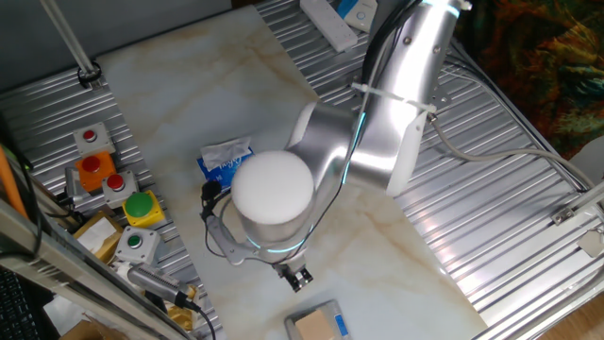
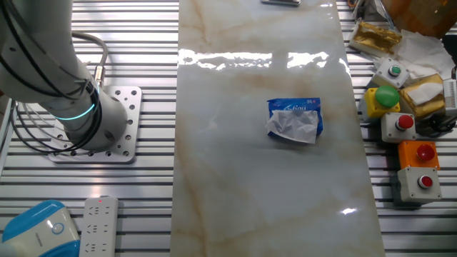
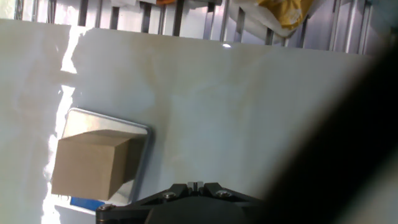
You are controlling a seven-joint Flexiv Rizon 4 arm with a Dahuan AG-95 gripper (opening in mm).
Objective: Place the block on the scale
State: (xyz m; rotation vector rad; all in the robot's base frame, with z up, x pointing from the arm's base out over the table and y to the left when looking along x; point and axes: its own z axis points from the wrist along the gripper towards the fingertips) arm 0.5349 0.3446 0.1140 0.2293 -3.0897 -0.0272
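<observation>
The tan wooden block (image 1: 313, 327) rests on the flat grey scale (image 1: 321, 307) at the table's front edge, with the scale's blue strip on its right side. In the hand view the block (image 3: 93, 163) sits on the scale (image 3: 140, 163) at lower left. My gripper (image 1: 300, 277) hangs just above and to the left of the scale, apart from the block. In the hand view its fingertips (image 3: 196, 185) are pressed together with nothing between them. The other fixed view shows neither the gripper, the block nor the scale.
A blue-and-white tissue pack (image 1: 225, 159) lies mid-table and also shows in the other fixed view (image 2: 294, 120). Button boxes (image 1: 113, 184) stand along the left edge. A power strip (image 2: 98, 225) and a blue-white device (image 2: 36, 228) lie by the arm base.
</observation>
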